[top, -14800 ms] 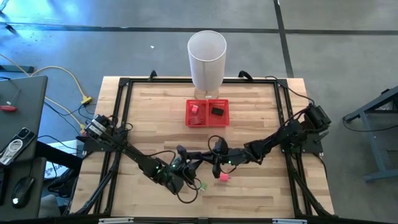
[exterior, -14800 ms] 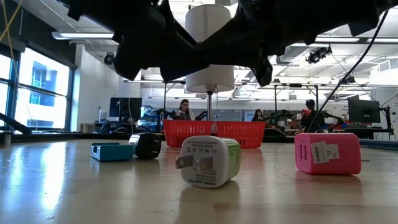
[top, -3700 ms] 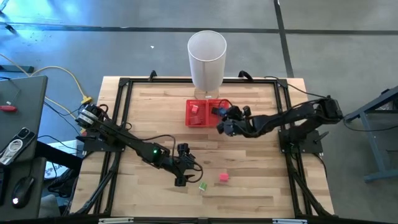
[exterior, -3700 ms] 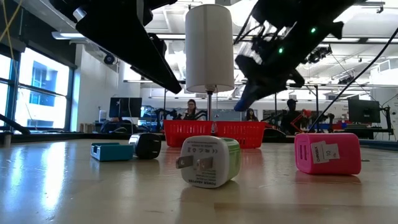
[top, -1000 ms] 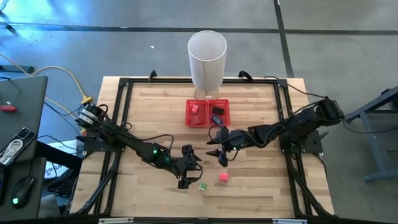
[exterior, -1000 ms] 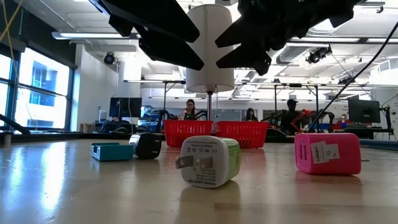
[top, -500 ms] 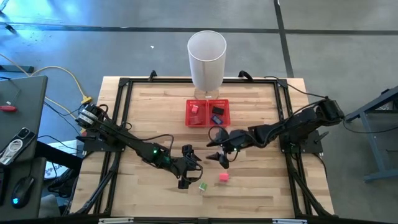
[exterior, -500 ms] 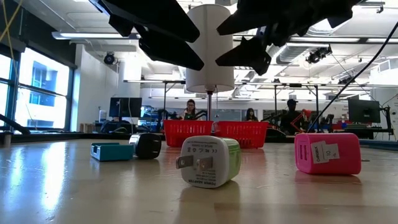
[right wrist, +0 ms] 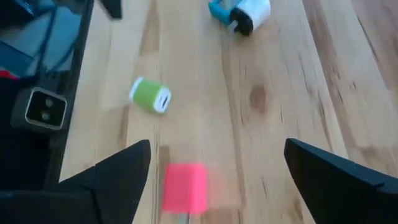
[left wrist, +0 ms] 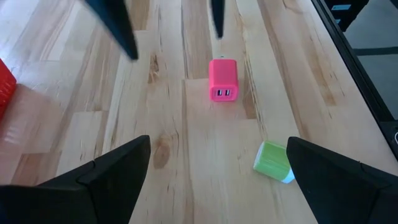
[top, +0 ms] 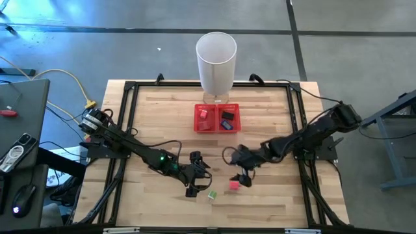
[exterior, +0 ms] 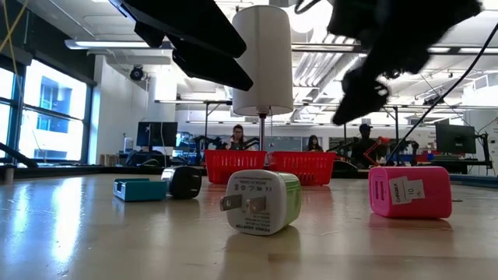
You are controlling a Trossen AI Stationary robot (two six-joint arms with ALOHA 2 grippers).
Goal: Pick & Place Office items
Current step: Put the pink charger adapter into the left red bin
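Hovering with jaws apart over the pink charger at 6 o'clock on the table, the right gripper held nothing. Four items already lay in the red tray toward 12. The green-white charger, teal block and dark adapter remained out, near the left gripper, also open and empty

In the high view the pieces in the red tray are too small to identify. The left gripper hides the teal piece and black piece there. Near the pink charger, the right gripper shows only as a blur in the low view.
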